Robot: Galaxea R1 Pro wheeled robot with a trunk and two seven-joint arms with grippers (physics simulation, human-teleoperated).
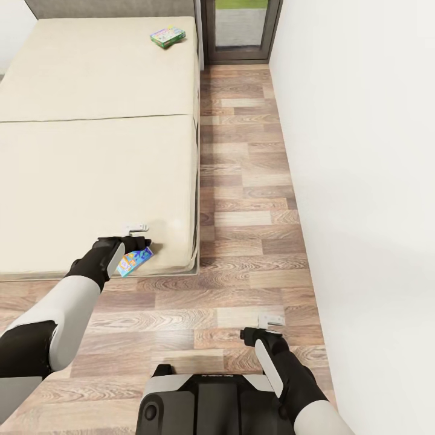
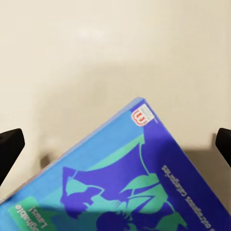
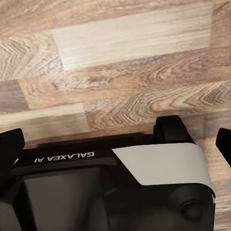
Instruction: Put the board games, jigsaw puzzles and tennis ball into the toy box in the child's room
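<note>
The bed (image 1: 90, 151) fills the left, its beige mattress running from near to far. At its near right corner the left tool (image 1: 134, 244) is open above a blue game box (image 1: 134, 261) lying near the mattress edge; the left wrist view shows the box (image 2: 130, 183), blue with green and purple figures, below dark fingertips (image 2: 9, 149), on the mattress. At the bed's far right a second game box (image 1: 167, 36), green and multicoloured, lies flat. Right of the bed is wood-plank floor (image 1: 241, 181), with a grey-framed window (image 1: 241, 30) at its far end. The right tool (image 1: 261, 329) hangs low over the near floor by the white wall (image 1: 362, 181); it is spread open.
</note>
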